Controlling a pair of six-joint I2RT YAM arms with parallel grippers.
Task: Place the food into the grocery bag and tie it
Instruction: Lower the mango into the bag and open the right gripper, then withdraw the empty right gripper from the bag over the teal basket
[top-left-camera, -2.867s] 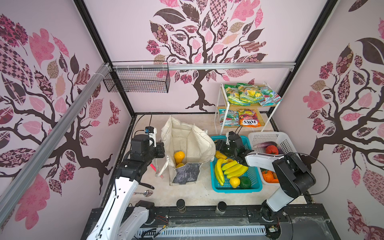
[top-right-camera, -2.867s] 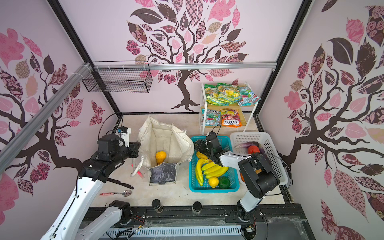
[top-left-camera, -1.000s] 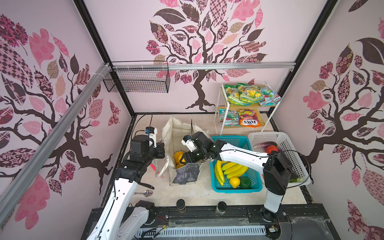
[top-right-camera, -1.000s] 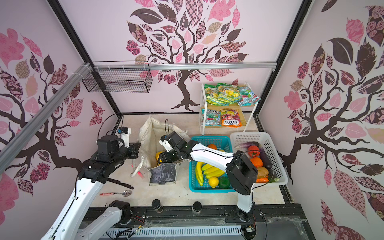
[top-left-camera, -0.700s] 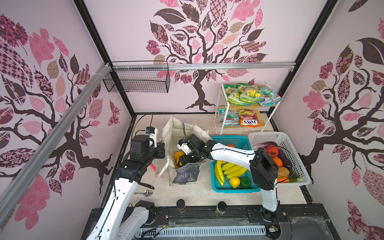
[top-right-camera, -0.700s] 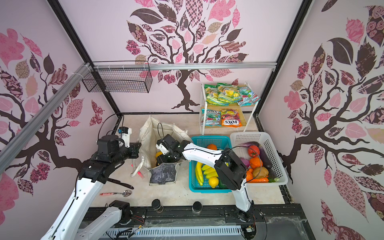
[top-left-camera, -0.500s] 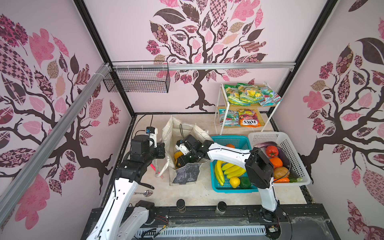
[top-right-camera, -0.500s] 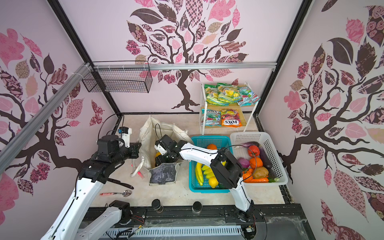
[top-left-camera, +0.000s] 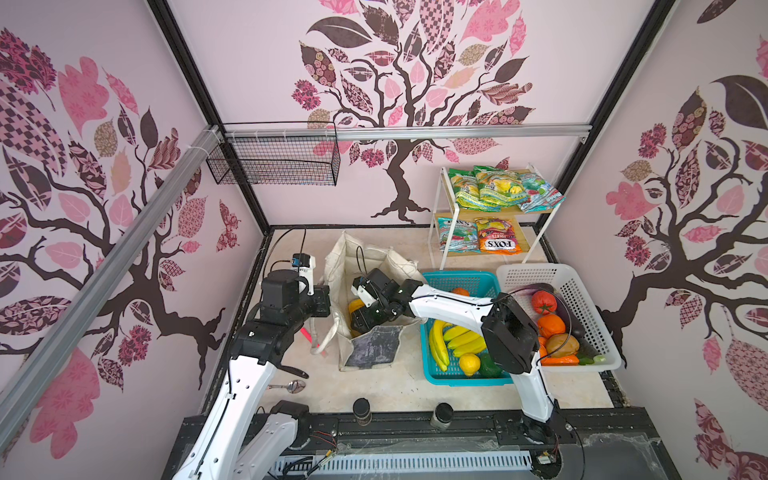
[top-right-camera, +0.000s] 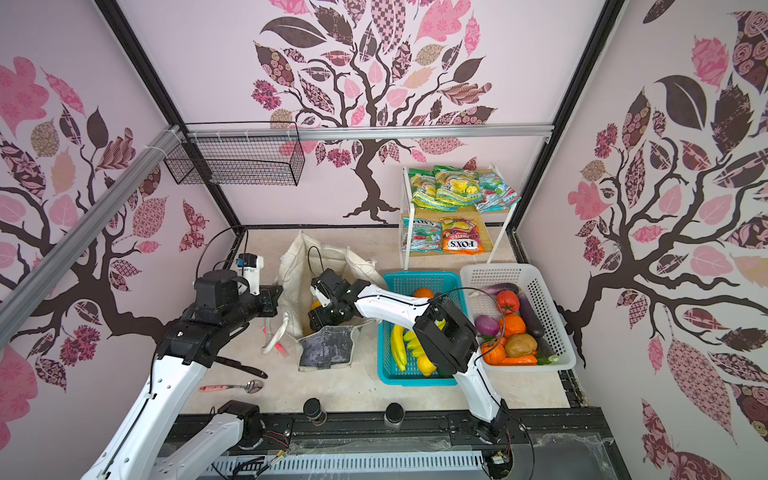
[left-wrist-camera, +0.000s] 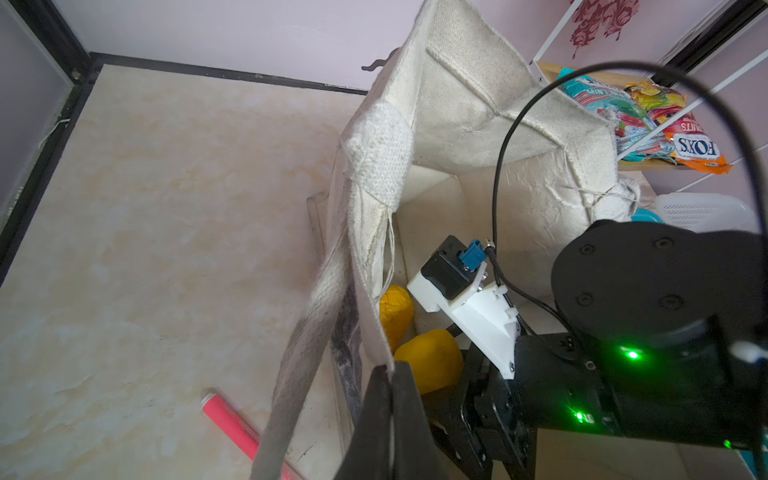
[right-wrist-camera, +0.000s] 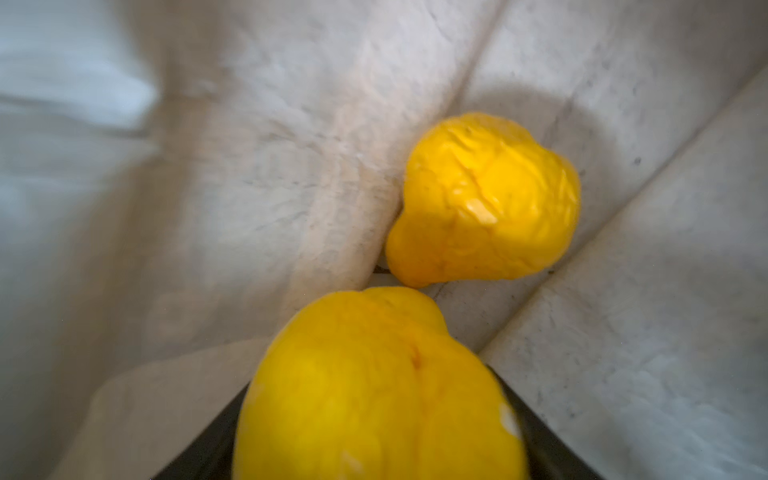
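Right wrist: two yellow toy fruits (right-wrist-camera: 486, 199) inside cream canvas tote (right-wrist-camera: 291, 145). Can't tell if my right gripper (top-left-camera: 365, 319) grips. Left gripper (left-wrist-camera: 390, 372) clamps rim; most food (top-left-camera: 459, 338) waits.

1. A near yellow fruit (right-wrist-camera: 374, 386) fills the foreground, flanked by the dark fingers (right-wrist-camera: 548, 453) of the right pincer (right-wrist-camera: 374, 440); actual grip unclear.
2. A far yellow fruit (right-wrist-camera: 486, 199) lies in a bottom corner of the cream grocery bag (right-wrist-camera: 249, 166).
3. The canvas is blurred.

Pink walls (top-left-camera: 249, 62), tree decals; beige marbled floor (top-left-camera: 395, 386); wire basket (top-left-camera: 274, 162) on rail (top-left-camera: 457, 132); white shelf (top-left-camera: 523, 232) back right.
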